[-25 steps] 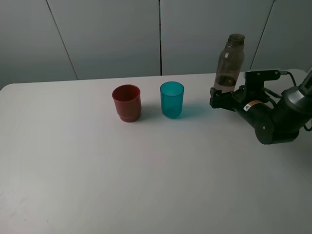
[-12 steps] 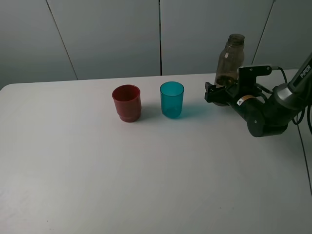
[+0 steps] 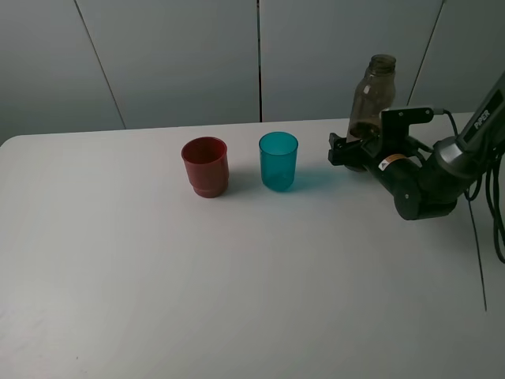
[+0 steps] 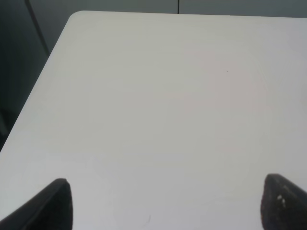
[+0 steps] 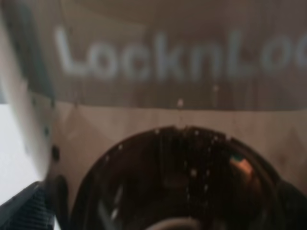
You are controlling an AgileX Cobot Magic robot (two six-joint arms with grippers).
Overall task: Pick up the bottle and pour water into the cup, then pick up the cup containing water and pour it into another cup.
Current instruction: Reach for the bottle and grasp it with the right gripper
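Bottle (image 3: 373, 95) upright on the table (image 3: 237, 276), right of the cup (image 3: 278, 161) — right gripper (image 3: 349, 150) spread wide about its base, unclenched. Grasping step in hand — next, close squarely, then lift.

wide bare table (image 3: 237, 292) in front; red cup (image 3: 205, 166), teal cup (image 3: 278, 161) and bottle (image 3: 372, 103) stand apart along the far side.

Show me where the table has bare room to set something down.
Bare: the front of the table, nearer than the red cup and teal cup, and its left end beyond the red cup. Narrow: the gap between the cups. Crowded: the right rear, where the right hand flanks the bottle.
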